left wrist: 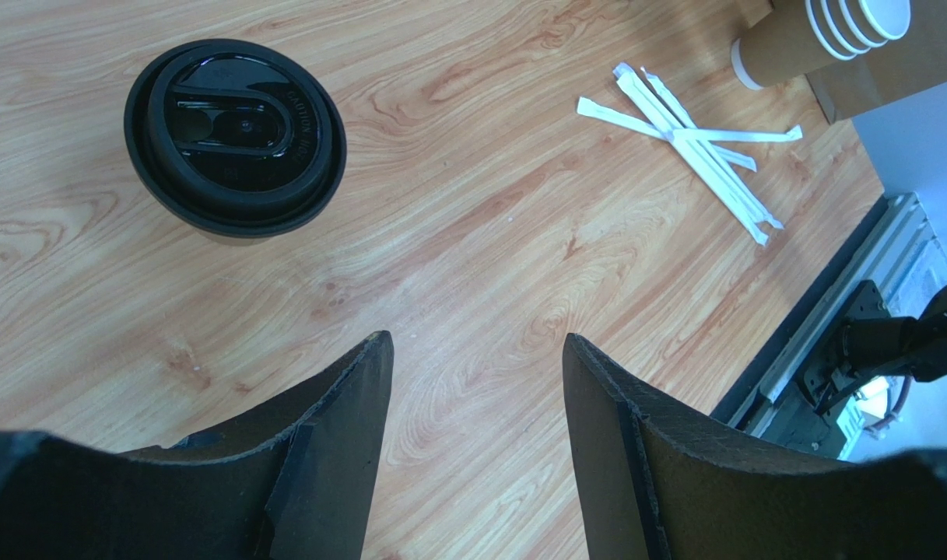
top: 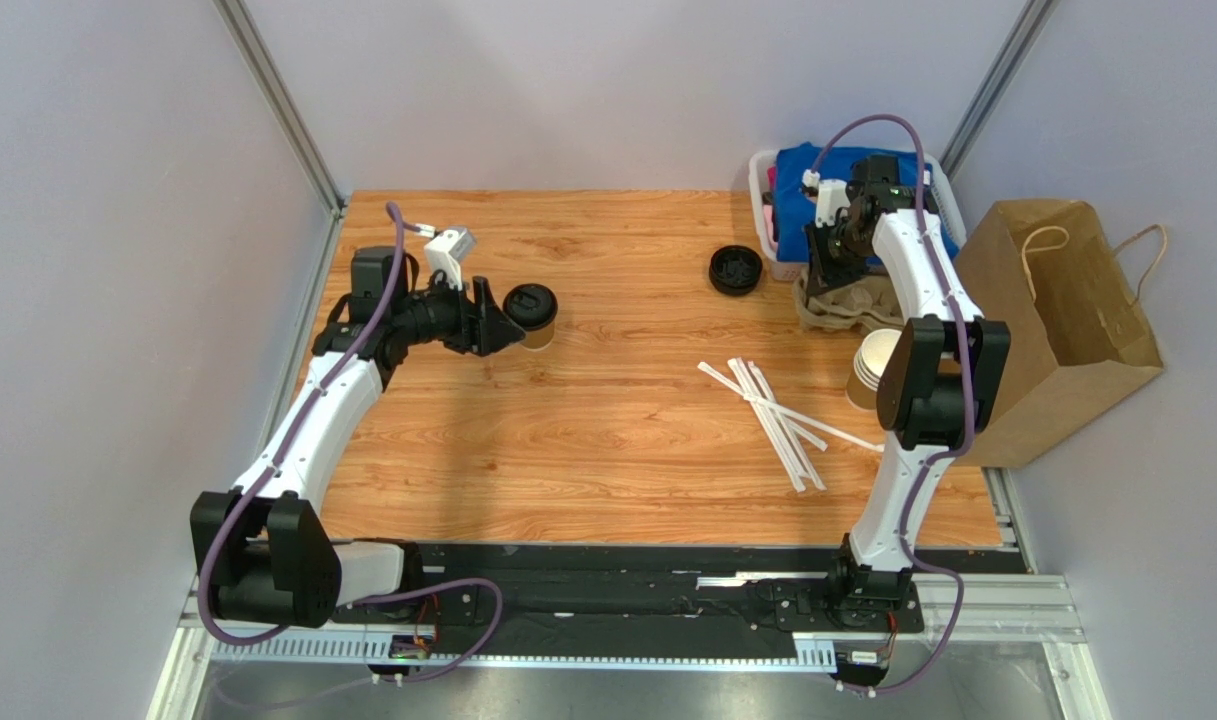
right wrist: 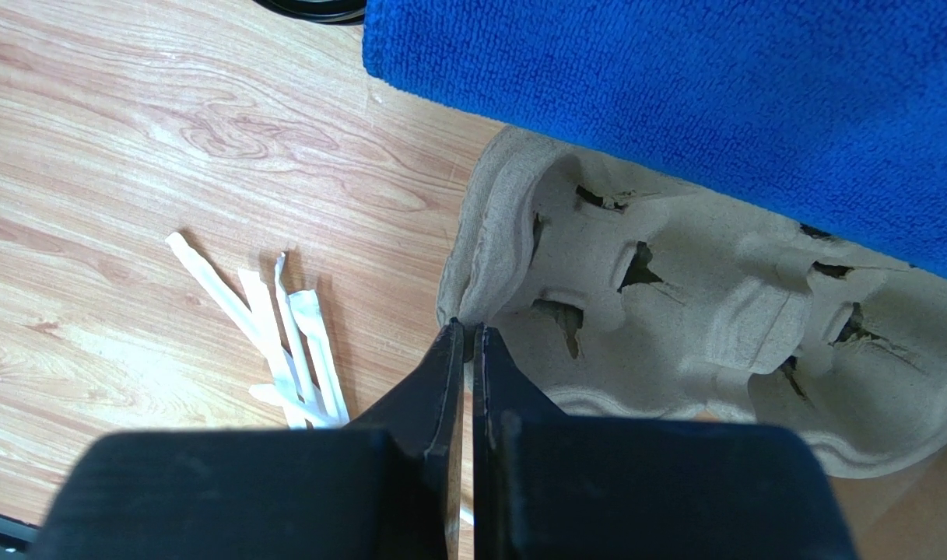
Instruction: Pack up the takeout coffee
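Note:
The takeout coffee (top: 532, 312), a small paper cup under a black lid, stands upright at the left of the wooden table. In the left wrist view the takeout coffee (left wrist: 235, 138) is at upper left. My left gripper (top: 497, 320) hovers just beside it, open, and only bare wood shows between the fingers of the left gripper (left wrist: 476, 341). A grey pulp cup carrier (right wrist: 677, 303) lies at the far right. My right gripper (right wrist: 466, 329) is shut on its left rim. From above, the right gripper (top: 829, 285) sits over the cup carrier (top: 847, 305).
A loose black lid (top: 736, 270) lies mid-table. White wrapped straws (top: 772, 413) are scattered right of centre. A stack of unlidded cups (top: 871, 369) stands against a brown paper bag (top: 1057, 323). A blue cloth (right wrist: 723, 105) sits in a bin just behind the carrier.

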Controlling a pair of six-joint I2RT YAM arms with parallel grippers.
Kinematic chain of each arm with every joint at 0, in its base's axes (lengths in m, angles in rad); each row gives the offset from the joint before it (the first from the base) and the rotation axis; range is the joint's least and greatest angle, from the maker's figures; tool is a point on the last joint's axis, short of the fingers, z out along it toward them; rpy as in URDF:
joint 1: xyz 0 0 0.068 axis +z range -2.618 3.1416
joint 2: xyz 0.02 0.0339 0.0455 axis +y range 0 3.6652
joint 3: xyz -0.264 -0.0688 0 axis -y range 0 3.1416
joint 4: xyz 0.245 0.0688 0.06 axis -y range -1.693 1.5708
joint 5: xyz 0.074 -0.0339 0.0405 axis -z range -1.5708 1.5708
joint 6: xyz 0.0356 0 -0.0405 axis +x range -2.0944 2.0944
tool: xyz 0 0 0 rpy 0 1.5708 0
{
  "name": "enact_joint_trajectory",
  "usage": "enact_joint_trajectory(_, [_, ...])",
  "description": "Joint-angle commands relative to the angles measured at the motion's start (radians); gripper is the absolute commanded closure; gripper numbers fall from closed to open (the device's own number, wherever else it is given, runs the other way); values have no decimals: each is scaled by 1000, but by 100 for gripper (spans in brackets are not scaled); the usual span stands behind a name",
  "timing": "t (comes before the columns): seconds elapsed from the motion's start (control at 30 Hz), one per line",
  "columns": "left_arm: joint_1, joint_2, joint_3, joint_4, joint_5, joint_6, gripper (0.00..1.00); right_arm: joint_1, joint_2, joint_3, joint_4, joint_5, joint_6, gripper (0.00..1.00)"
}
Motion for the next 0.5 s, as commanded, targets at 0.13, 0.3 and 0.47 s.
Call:
enact_joint_trajectory(0.13, [-1,1,45,31,15,1,36,-1,-99,20,31,-11,4,100])
enact_joint_trajectory(0.3, [-1,8,48,34,13,-2,36,-3,-194,-49,75,31,7,100])
enact_joint_trajectory(0.47, [-1,17,48,44,15,-12,36,-1,-269,-106,106,66,0,100])
